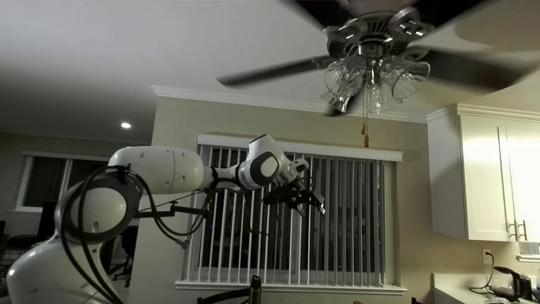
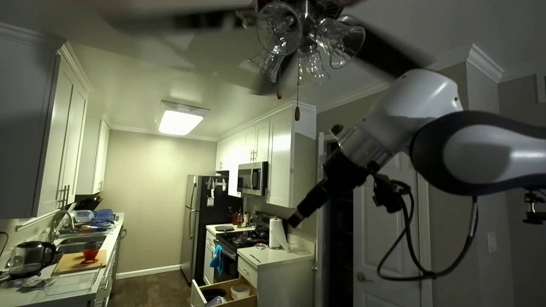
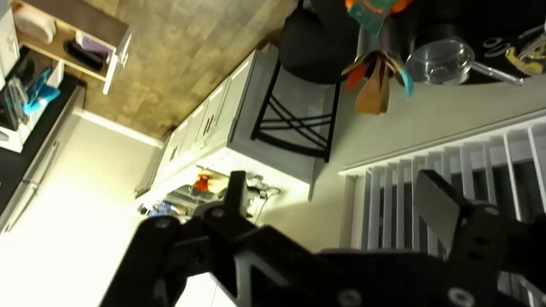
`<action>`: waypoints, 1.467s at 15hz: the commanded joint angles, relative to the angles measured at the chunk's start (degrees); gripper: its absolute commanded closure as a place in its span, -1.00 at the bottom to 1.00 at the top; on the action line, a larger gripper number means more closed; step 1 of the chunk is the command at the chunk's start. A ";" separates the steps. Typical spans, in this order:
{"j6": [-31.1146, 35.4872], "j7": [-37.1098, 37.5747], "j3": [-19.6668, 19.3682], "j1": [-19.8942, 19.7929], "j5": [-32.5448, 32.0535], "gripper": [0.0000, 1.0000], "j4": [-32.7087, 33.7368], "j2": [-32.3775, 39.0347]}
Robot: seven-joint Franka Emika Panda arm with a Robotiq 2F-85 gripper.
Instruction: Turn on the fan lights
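Wrist view: looking past jaws spread well apart, nothing between. Fan lights (image 1: 372, 67): hanging unlit, about one o'clock from the jaws in an exterior view. Probably slick, fragile glass shades (image 1: 344, 77); best left untouched. Take hold of a pull (image 1: 366, 141) at its brown end: likely light, limp, quick to swing away; tug gently towards six o'clock. Hard to tell the right one of two. Beware blurred blades (image 1: 274, 70), probably spinning. Around, in the wrist view: dark bench (image 3: 469, 17) with bowl (image 3: 441, 62) at two o'clock, blinds (image 3: 399, 204) at three, open drawer (image 3: 116, 64) at ten
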 commanded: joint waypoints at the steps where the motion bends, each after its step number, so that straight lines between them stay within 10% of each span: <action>1: 2.53 -5.70 -0.01 -0.15 -3.46 -1.00 8.63 2.47; 13: 40.51 -11.36 -6.20 -5.67 -10.42 -1.00 10.02 4.90; 22: 40.15 -9.07 -5.63 -7.02 -9.60 -1.00 9.87 5.08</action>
